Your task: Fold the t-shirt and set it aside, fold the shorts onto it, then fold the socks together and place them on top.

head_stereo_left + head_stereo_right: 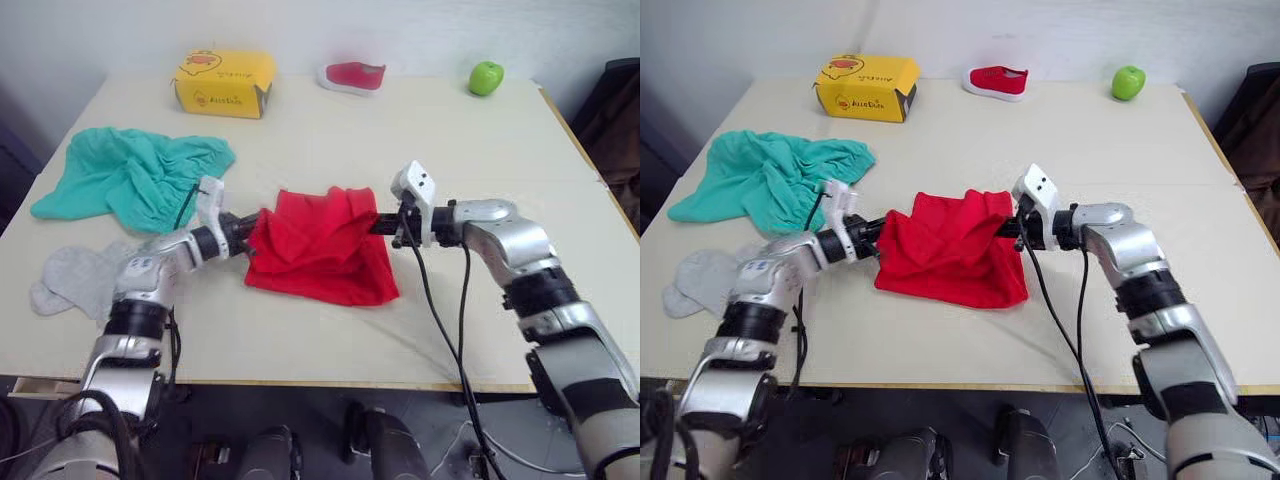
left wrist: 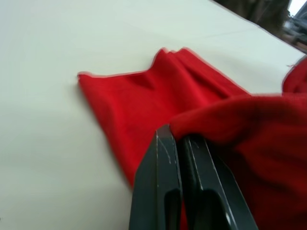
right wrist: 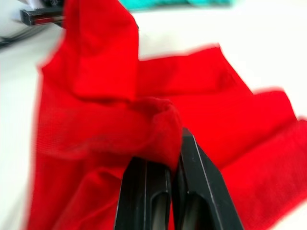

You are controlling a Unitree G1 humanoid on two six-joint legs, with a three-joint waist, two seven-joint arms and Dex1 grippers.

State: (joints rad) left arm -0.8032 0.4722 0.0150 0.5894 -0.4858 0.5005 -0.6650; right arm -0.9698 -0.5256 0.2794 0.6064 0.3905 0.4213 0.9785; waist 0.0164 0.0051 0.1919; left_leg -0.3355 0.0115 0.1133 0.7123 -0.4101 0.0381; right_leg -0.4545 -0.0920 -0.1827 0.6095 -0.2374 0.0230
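1. The surface (image 1: 330,120) is carrying every item; both end effectors are working over its middle, toward its near edge.
2. The t-shirt (image 1: 320,250) is lying bunched and partly folded between the two end effectors, its upper layer lifted at both sides, its lower layer resting flat on the surface. Judgement: the first fold is under way, not complete, and the shirt is not yet set aside.
3. The shorts (image 1: 130,175) are lying crumpled and unfolded beyond the left end effector, on its outer side, well apart from the shirt. This step is remaining.
4. The socks (image 1: 75,275) are lying loose on the near outer side of the left end effector, unpaired as far as can be told. This step is also remaining.
5. The left end effector (image 2: 184,143) is gripping the shirt's edge, fingers pressed together on red cloth.
6. The right end effector (image 3: 175,163) is likewise pinching a fold of the shirt's opposite edge, fingers closed on it.
7. A yellow box (image 1: 225,82), a small red shoe (image 1: 352,75) and a green apple (image 1: 486,77) are sitting far beyond both end effectors, taking no part.
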